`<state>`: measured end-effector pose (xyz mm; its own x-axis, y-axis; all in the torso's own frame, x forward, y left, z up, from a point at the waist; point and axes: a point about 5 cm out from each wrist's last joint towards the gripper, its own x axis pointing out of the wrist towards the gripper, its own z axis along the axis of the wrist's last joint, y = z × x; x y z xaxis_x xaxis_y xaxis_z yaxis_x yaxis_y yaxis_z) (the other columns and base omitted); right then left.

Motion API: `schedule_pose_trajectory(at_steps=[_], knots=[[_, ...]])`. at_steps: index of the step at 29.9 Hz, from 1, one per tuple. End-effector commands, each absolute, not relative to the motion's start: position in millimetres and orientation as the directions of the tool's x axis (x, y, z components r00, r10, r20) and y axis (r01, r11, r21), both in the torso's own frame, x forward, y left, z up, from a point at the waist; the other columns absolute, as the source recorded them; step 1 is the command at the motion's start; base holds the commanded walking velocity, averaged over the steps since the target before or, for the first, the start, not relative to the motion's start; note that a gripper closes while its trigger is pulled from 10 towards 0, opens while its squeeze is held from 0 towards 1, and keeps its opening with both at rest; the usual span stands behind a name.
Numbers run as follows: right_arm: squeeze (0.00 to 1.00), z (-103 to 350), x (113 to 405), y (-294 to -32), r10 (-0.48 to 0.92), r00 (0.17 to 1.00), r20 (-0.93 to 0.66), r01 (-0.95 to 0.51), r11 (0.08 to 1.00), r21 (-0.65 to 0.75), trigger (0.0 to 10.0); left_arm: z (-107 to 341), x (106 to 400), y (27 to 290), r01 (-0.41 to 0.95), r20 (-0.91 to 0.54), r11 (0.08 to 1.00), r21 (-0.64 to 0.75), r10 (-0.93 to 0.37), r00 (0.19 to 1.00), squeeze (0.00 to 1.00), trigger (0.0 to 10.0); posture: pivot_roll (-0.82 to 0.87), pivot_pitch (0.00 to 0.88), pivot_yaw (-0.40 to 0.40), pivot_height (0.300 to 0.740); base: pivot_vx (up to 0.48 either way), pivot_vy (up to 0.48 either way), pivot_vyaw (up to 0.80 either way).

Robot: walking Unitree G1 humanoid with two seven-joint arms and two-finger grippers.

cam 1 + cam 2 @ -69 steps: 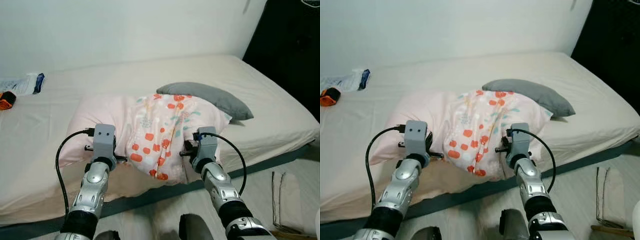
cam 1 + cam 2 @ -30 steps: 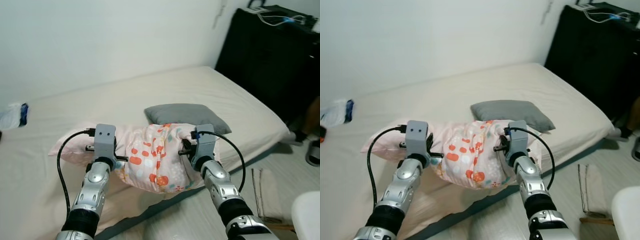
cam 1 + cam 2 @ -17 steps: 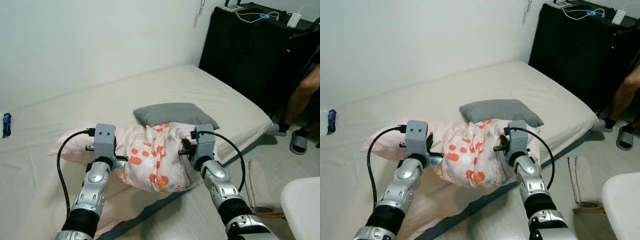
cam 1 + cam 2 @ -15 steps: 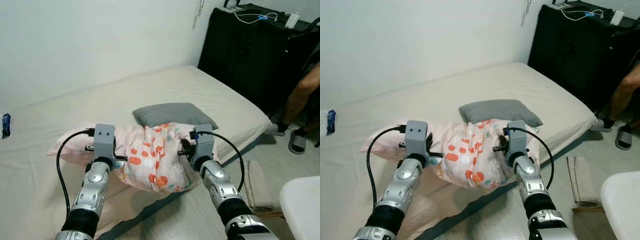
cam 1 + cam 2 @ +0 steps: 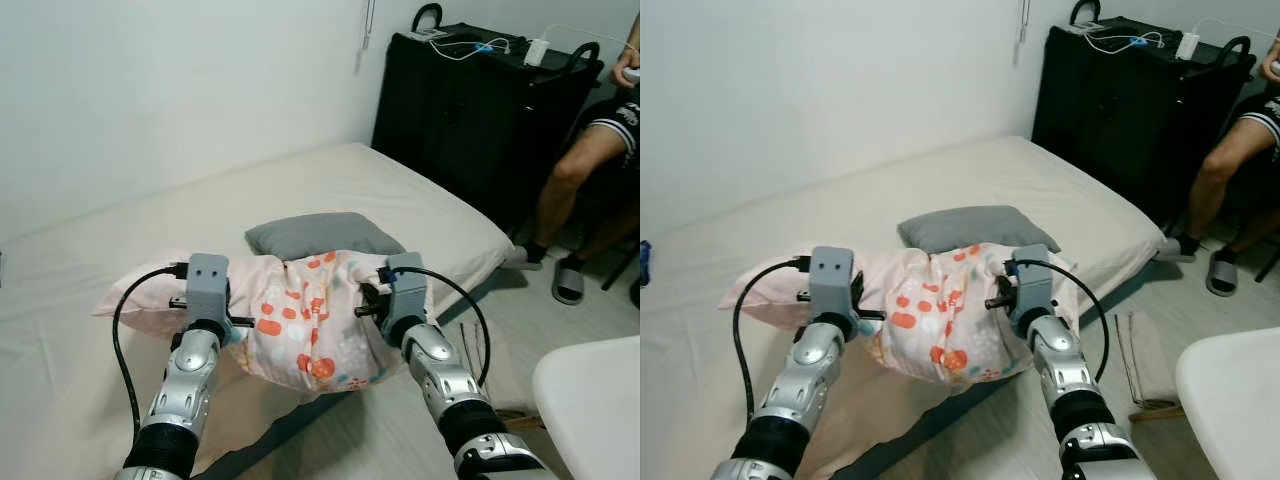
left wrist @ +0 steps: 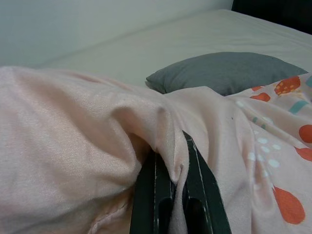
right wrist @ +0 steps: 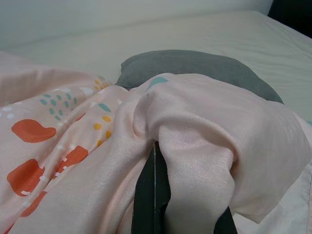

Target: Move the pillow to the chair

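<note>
Over the bed (image 5: 420,200) edge: pink pillow (image 5: 310,320) held up between both grippers.
Left gripper (image 6: 176,195) is clamped on a fold of fabric at the pillow's plain pink end; right gripper (image 7: 155,195) is held wide around a thick fold at the other end. Pillow hangs in front of the robot, its patterned middle sagging. Grey pillow (image 5: 315,233) lies on the bed just behind. White chair (image 5: 595,400) at lower right, well apart. Person's leg (image 5: 565,180) beside a black cabinet (image 5: 470,110).

Pillow (image 5: 305,325) folds bury both hands' fingertips; seated person (image 5: 585,165) cropped.
</note>
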<state>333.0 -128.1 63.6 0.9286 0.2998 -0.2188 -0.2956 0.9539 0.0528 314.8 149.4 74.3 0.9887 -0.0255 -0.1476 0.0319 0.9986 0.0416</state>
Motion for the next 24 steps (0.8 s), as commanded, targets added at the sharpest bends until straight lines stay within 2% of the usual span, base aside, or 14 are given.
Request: schedule_pose_trajectory(at_steps=[1, 24], knots=[[0.00, 68.8, 335.7, -115.6, 0.344, 0.920, -0.190, -0.339, 0.939, 0.061, 10.0, 81.0, 316.8, 138.9, 0.071, -0.100, 0.997, 0.032, -0.067, 0.993, 0.00, 10.0, -0.03, 0.000, -0.085, 0.740, 0.000, 0.000, 0.00], [0.00, 66.0, 336.0, -115.3, 0.335, 0.920, -0.204, -0.330, 0.942, 0.061, 10.0, 78.5, 317.1, 135.4, 0.088, -0.115, 0.995, 0.037, -0.083, 0.990, 0.00, 10.0, -0.03, 0.006, -0.076, 0.740, 0.000, 0.000, 0.00]])
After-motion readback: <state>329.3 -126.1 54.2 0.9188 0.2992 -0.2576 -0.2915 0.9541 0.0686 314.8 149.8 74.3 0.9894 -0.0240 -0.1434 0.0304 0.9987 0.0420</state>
